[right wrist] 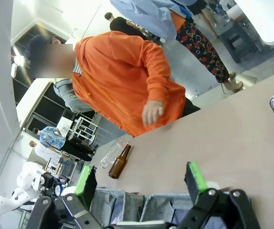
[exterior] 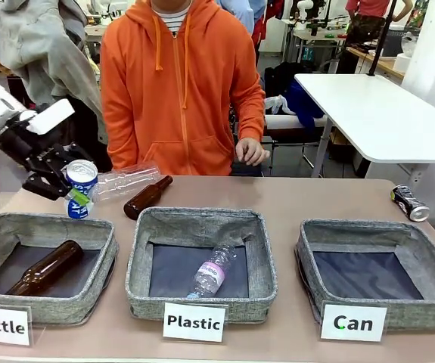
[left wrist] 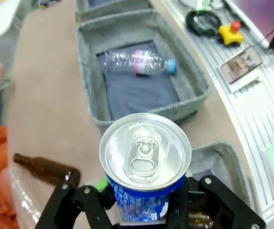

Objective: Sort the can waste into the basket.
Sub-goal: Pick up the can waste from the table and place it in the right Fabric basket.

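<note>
Tan tabletop [exterior: 308, 197], left tool [exterior: 73, 195] pinching blue can [exterior: 82, 176], right tool [right wrist: 140, 180] spread, white table [exterior: 376, 113] behind.

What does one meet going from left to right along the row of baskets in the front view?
The basket signed Bottle → the basket signed Plastic → the basket signed Can.

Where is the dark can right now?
In the front view the dark can lies on its side near the right edge of the table, just behind the far right corner of the Can basket.
</note>
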{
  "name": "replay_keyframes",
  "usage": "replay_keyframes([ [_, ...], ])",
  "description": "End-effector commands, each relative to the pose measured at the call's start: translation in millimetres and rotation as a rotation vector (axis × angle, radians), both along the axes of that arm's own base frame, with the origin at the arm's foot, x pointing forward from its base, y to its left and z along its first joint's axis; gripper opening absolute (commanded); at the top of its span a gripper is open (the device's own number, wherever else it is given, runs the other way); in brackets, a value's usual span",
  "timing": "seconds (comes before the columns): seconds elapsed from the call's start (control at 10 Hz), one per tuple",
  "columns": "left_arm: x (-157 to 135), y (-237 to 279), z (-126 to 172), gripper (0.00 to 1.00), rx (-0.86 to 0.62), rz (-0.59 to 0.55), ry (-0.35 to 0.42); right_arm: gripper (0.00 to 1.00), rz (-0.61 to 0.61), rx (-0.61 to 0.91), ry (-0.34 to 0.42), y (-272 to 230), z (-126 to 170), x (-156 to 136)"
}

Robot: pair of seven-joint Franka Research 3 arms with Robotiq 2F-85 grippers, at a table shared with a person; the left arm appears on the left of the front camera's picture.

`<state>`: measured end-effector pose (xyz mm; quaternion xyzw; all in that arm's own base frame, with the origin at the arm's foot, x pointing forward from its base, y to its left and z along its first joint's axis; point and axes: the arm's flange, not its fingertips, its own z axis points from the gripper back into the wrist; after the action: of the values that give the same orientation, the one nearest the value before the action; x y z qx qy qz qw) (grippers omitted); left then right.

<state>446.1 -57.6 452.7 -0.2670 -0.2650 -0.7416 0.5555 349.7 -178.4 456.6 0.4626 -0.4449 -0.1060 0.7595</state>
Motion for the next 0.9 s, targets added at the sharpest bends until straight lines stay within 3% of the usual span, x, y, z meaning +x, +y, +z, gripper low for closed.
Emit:
replay_keyframes([
  [0.0, -16, -57, 13, 0.34, -0.256, 0.093, -0.058, 1.0, 0.0, 0.0, 0.0, 0, 0, 0],
  [0.1, -18, -99, 17, 0.34, -0.262, 0.085, -0.057, 1.0, 0.051, -0.205, -0.089, -9, 40, -29],
  [0.2, -18, -140, 24, 0.34, -0.259, 0.011, -0.057, 1.0, 0.141, -0.34, -0.08, -22, 68, -54],
  [0.3, -17, -178, 31, 0.34, -0.227, -0.035, -0.093, 1.0, 0.154, -0.531, -0.04, -36, 82, -73],
  [0.6, -6, -338, 34, 0.34, -0.126, -0.123, -0.199, 1.0, 0.271, -0.615, 0.018, -63, 107, -124],
  [0.8, -10, -453, 0, 0.34, -0.081, -0.196, -0.203, 1.0, 0.426, -0.587, 0.142, -74, 109, -162],
])
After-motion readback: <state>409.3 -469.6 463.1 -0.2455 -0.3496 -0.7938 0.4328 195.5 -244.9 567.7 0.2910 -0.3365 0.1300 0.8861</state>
